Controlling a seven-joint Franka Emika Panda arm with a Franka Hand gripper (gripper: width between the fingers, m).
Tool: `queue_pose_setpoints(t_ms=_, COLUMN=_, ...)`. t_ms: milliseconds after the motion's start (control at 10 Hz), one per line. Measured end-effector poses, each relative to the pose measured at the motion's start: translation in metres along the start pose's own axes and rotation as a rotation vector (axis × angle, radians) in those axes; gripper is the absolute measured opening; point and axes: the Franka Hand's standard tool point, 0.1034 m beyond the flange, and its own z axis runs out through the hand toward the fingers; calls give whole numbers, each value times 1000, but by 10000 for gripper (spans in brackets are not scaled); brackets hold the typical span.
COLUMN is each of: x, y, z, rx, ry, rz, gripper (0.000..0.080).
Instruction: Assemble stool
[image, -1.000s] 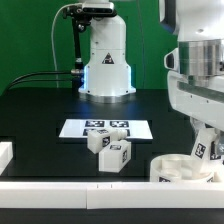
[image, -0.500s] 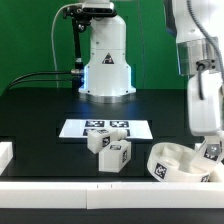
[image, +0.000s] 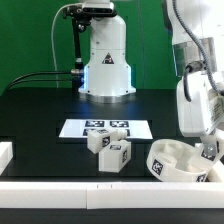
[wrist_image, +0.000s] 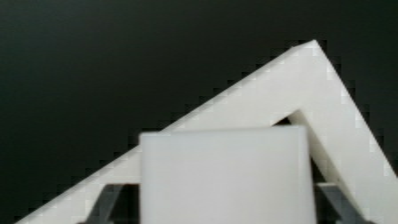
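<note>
Pincer low at exterior view's right, clamped on white stool leg. In wrist view I see leg filling gap between dark fingers. Round seat tilted, just beside pincer toward exterior view's left; contact, cannot tell. Loose leg and second loose leg well apart from pincer on same side, touching each other, near marker board. White rail corner beyond held leg.

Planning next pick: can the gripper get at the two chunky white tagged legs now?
Probably not yet: the gripper looks shut on a white stool leg, so it is occupied. The chunky white tagged legs lie uncovered.
</note>
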Motion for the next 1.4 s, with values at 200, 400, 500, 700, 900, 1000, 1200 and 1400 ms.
queue_pose_setpoints(t_ms=200, x=0, y=0, z=-1, rx=-5, ry=0, rz=-56, gripper=491)
queue_pose_setpoints(t_ms=400, x=-5, y=-4, z=-14, rx=-12, ry=-18, rz=-221, gripper=597)
queue_pose_setpoints(t_ms=500, x=-8, y=-7, z=-21, rx=-7, ry=-26, rz=-365, gripper=639)
queue_pose_setpoints(t_ms=700, x=-11, y=-4, z=-29, rx=-22, ry=-35, rz=-641, gripper=647)
queue_pose_setpoints(t_ms=900, x=-8, y=-4, z=-27, rx=-21, ry=-32, rz=-772, gripper=649)
queue_pose_setpoints(t_ms=1000, x=-8, y=-4, z=-27, rx=-20, ry=-32, rz=-849, gripper=649)
queue_pose_setpoints(t_ms=1200, x=-11, y=0, z=-30, rx=-50, ry=-18, rz=-1130, gripper=649)
queue_pose_setpoints(t_ms=1400, x=-10, y=4, z=-37, rx=-57, ry=0, rz=-1463, gripper=649)
